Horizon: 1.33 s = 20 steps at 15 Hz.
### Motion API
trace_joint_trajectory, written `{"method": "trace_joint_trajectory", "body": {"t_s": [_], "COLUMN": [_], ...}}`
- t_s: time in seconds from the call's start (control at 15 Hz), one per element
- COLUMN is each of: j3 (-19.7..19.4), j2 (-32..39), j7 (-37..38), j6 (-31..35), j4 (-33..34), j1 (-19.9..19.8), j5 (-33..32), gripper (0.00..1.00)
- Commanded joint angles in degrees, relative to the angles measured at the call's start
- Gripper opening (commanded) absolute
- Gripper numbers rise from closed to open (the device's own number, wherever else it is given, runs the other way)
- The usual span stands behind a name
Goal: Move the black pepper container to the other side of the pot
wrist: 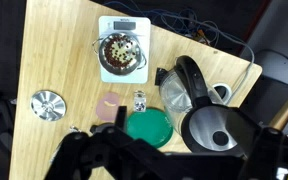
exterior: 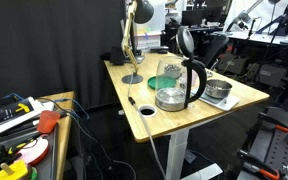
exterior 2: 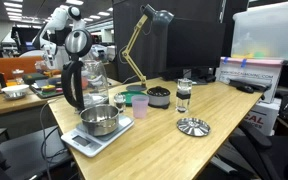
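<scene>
Black pepper container [exterior 2: 184, 96] upright on the wooden table [exterior 2: 239, 135], long axis vertical, darker top pointing straight up, base flat on the wood. Shown plainly in 1 exterior view only; not made out in the wrist view. Placed just beside a low dark pot [exterior 2: 158, 97], on that pot's side toward the white boxes [exterior 2: 252, 72]; touching it or not, impossible to tell. Nearer the camera, close in front of the container, a round metal lid [exterior 2: 193, 126] flat on the table, also visible from above [wrist: 46, 104]. Beyond the dark pot, a pink cup [exterior 2: 139, 106] [wrist: 109, 106] and a green dish [wrist: 147, 126] [exterior: 167, 68] close together, then a small clear glass piece [exterior 2: 119, 100] [wrist: 139, 100] standing apart from the container. Further out, a steel pot [exterior 2: 99, 120] [wrist: 117, 52] [exterior: 219, 90] on a white scale [wrist: 124, 24], and next to it a tall black-handled kettle [exterior 2: 72, 85] [wrist: 189, 85] [exterior: 191, 80] with its lid tipped open. Behind the container, a desk lamp [exterior 2: 158, 15] on a gold arm. High over everything, well clear of the container, the gripper [wrist: 154, 160] as a dark blurred mass along the lower edge of the wrist view; fingers spread wide, and nothing seen held between them.
</scene>
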Motion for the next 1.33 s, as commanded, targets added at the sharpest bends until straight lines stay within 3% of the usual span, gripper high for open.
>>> {"method": "trace_joint_trajectory", "body": {"t_s": [0.0,0.67,1.07,1.27], "j3": [0.28,0.33,-1.05,-1.77], "j2": [0.07,0.32,7.02,12.15], "j7": [-0.20,0.00,1.32,2.47], "j6": [-0.08,0.45,7.12,14.19], "j4": [0.11,0.02,0.71,1.56], "j1": [-0.40,-0.55,-2.61,-4.46], "j5": [0.20,-0.05,-0.92,-1.72], "gripper": [1.00,1.00,1.00,1.00]}}
